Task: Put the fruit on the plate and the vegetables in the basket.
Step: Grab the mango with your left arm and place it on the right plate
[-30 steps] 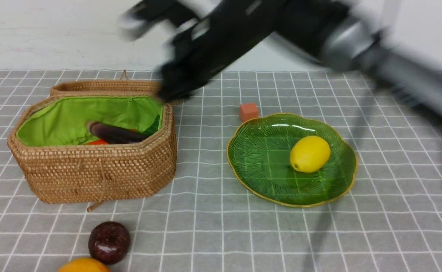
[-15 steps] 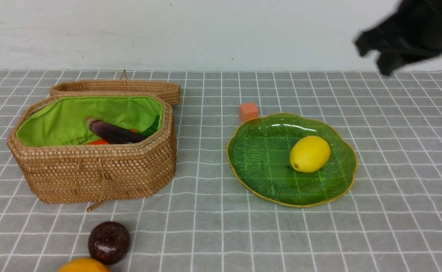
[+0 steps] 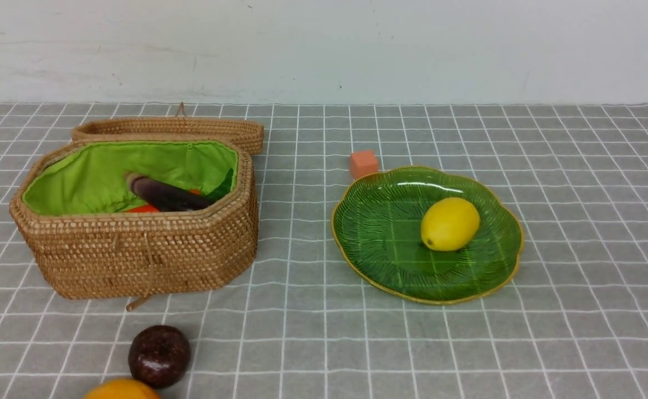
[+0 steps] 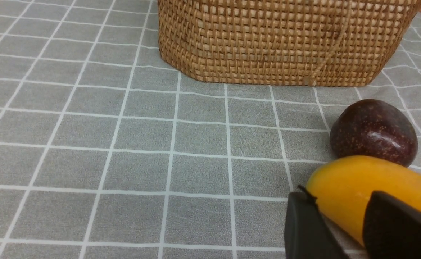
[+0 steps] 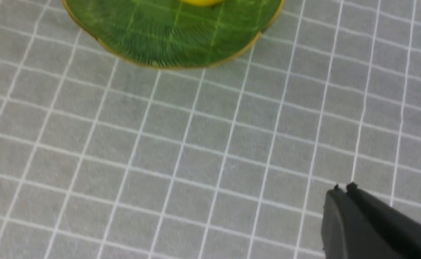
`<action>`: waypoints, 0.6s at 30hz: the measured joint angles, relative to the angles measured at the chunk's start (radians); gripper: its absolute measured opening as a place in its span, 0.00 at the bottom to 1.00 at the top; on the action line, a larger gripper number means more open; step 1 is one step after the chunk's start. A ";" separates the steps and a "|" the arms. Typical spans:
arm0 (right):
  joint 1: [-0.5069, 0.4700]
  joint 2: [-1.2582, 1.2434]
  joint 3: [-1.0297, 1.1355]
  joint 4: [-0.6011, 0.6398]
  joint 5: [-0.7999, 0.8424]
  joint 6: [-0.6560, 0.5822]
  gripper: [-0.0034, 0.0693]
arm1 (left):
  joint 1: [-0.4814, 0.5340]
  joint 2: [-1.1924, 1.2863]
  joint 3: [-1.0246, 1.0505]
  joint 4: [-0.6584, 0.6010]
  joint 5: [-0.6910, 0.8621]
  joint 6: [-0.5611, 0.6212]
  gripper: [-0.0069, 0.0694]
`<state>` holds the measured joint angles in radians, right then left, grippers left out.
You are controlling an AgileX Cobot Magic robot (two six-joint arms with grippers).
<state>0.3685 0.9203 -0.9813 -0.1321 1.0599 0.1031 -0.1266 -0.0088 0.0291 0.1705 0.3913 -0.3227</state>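
The woven basket stands open at the left with a purple eggplant, a bit of orange carrot and green leaves in its lining. A yellow lemon lies on the green plate. The maroon fruit and the orange-yellow mango lie on the cloth in front of the basket. Neither arm shows in the front view. My left gripper is part open at the mango's end, beside the maroon fruit. The right gripper is shut and empty, on the near side of the plate.
The basket's lid lies flat behind the basket. A small orange cube sits by the plate's far left rim. A grey checked cloth covers the table up to a white wall at the back.
The right arm swung from above the basket to the right and out of the front view, and its jaws closed. The lemon shifted slightly left on the plate.
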 joint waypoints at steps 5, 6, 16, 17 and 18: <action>-0.005 -0.029 0.017 -0.015 0.033 -0.004 0.04 | 0.000 0.000 0.000 0.000 0.000 0.000 0.40; -0.015 -0.038 0.022 -0.023 0.020 -0.011 0.04 | 0.000 0.000 0.000 0.000 0.000 0.000 0.40; -0.360 -0.409 0.442 0.063 -0.517 -0.019 0.05 | 0.000 0.000 0.000 0.000 0.000 0.000 0.40; -0.366 -0.418 0.469 0.065 -0.538 -0.019 0.05 | 0.000 0.000 0.000 0.000 0.000 0.000 0.40; -0.389 -0.456 0.522 0.071 -0.572 -0.019 0.05 | 0.000 0.000 0.000 0.000 0.000 0.000 0.40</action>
<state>-0.0203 0.4643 -0.4595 -0.0613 0.4877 0.0846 -0.1266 -0.0088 0.0291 0.1705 0.3913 -0.3227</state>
